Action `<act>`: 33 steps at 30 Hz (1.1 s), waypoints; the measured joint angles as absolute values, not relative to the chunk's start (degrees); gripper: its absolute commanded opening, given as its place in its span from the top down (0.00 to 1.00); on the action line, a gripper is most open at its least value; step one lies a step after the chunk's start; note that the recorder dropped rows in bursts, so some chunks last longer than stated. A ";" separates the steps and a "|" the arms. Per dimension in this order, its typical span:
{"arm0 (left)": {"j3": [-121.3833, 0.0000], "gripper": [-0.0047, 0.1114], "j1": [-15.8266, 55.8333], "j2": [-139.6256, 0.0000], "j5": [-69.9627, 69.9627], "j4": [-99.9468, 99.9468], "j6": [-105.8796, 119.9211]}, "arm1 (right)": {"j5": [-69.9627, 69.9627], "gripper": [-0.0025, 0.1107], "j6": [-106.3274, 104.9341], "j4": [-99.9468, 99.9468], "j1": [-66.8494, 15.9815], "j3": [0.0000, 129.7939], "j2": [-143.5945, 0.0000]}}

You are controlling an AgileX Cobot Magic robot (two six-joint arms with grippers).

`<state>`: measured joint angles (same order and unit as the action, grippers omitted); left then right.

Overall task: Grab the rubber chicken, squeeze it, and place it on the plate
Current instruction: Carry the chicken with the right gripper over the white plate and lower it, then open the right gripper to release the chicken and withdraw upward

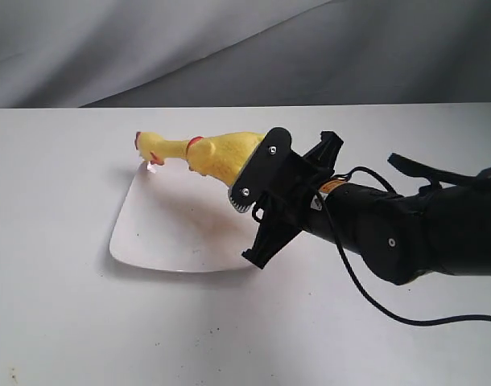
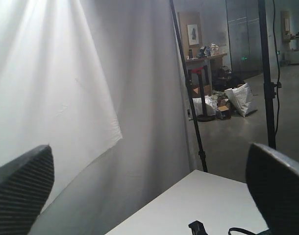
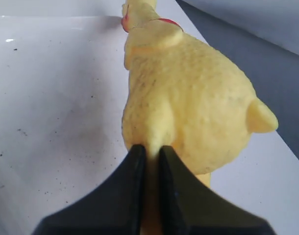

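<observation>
The yellow rubber chicken (image 1: 215,150) hangs just over the far edge of the white square plate (image 1: 173,233), its red-combed head pointing left. My right gripper (image 1: 247,178) is shut on the rear of the chicken's body. In the right wrist view the black fingers (image 3: 135,161) pinch a thin leg or fold of the chicken (image 3: 188,98), with the plate (image 3: 46,107) below it. My left gripper (image 2: 149,191) is raised away from the table, its pads (image 2: 22,191) wide apart and holding nothing. The chicken's feet are hidden.
The white table (image 1: 68,338) spreads around the plate. A black cable (image 1: 366,293) trails from the right arm across the table. A grey backdrop cloth (image 1: 229,48) hangs behind. Light stands (image 2: 188,98) and clutter show beyond the table in the left wrist view.
</observation>
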<state>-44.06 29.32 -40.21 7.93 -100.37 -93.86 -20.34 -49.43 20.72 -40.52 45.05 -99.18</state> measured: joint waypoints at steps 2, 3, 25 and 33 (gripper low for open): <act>-44.06 0.07 29.32 -40.21 7.82 -100.37 -93.86 | -21.65 0.98 -47.96 19.87 -40.52 45.05 -99.18; -44.06 0.07 29.32 -40.21 7.83 -100.37 -93.86 | -22.40 0.98 -47.51 19.79 -40.52 45.05 -99.18; -44.06 0.07 29.32 -40.21 7.72 -100.37 -93.86 | -13.57 0.88 -45.04 18.82 -40.52 50.31 -106.02; -44.06 0.07 29.32 -40.21 7.72 -100.37 -93.99 | -3.22 0.48 -44.95 19.55 -40.52 50.31 -103.90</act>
<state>-44.06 29.32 -40.21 7.72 -100.37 -93.99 -3.22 -44.95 19.55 -40.52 50.31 -103.90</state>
